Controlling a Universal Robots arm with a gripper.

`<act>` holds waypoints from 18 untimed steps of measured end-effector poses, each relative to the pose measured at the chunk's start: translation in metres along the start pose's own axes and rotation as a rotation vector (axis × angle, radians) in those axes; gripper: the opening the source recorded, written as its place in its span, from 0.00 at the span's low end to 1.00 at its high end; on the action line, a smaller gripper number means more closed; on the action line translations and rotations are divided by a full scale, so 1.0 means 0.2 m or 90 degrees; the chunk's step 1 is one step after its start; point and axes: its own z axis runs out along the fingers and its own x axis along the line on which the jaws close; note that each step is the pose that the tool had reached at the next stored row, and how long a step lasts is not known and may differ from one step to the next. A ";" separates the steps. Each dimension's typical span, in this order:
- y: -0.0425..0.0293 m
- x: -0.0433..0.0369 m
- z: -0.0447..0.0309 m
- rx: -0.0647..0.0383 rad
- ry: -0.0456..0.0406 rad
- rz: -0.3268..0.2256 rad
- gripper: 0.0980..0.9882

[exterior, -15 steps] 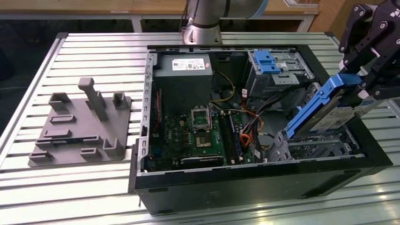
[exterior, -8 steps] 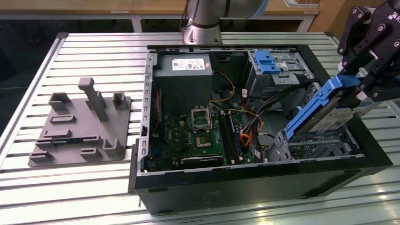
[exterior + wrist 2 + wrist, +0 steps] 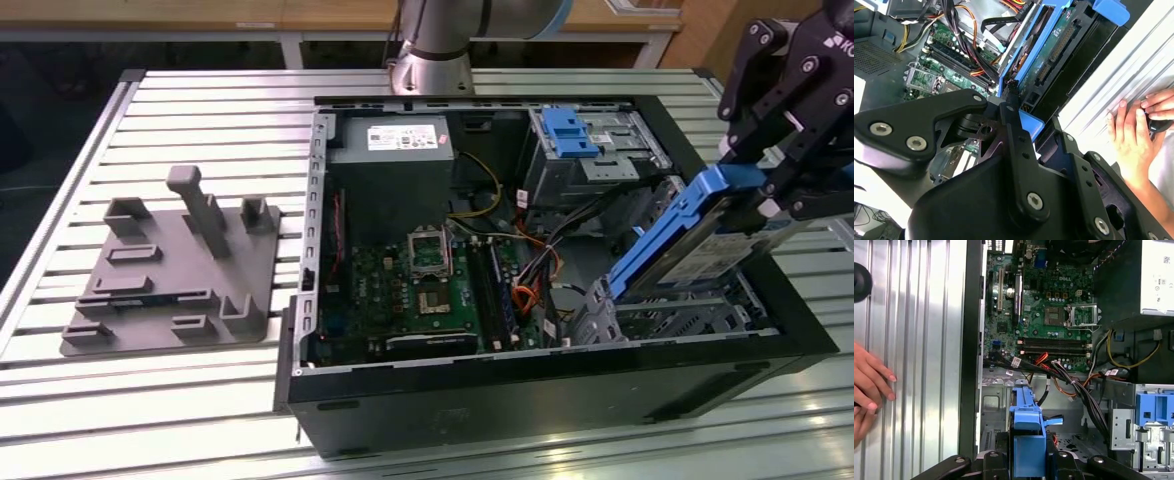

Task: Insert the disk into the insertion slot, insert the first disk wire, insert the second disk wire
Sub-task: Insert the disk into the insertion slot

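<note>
The disk point(image 3: 683, 252), silver with a white label in a bright blue carrier, hangs steeply tilted over the exterior view's right side of the open computer case. Its lower end dips into the insertion slot point(image 3: 674, 318), a perforated silver cage in the case's near right corner. My gripper point(image 3: 750, 190) is shut on the carrier's upper end. In the first wrist view the blue carrier point(image 3: 1026, 427) runs from the gripper point(image 3: 1026, 460) toward the cage floor point(image 3: 993, 407). The second wrist view shows the disk's green underside point(image 3: 1054, 47). Loose cables point(image 3: 534, 270) lie beside the cage.
A taller metal bay with a blue latch point(image 3: 574, 135) stands behind the cage. The motherboard point(image 3: 427, 285) and power supply point(image 3: 394, 140) fill the case's left half. A grey fixture point(image 3: 160, 270) sits on the slatted table. A person's hand point(image 3: 869, 385) rests on the table beside the case.
</note>
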 end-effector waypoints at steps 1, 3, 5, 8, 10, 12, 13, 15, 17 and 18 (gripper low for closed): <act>0.000 0.000 0.003 0.000 0.0000 0.000 0.30; 0.000 0.001 0.008 0.000 0.0000 0.000 0.30; 0.000 0.001 0.013 0.000 0.0000 0.000 0.30; -0.001 0.002 0.024 0.000 0.0000 0.000 0.30; -0.001 0.003 0.035 0.000 0.0000 0.000 0.30; -0.001 0.003 0.044 0.000 0.0000 0.000 0.30; -0.001 0.004 0.049 0.000 0.0000 0.000 0.30; -0.001 0.005 0.058 0.000 0.0000 0.000 0.30; -0.001 0.006 0.067 0.000 0.0000 0.000 0.30; -0.002 0.006 0.073 0.000 0.0000 0.000 0.30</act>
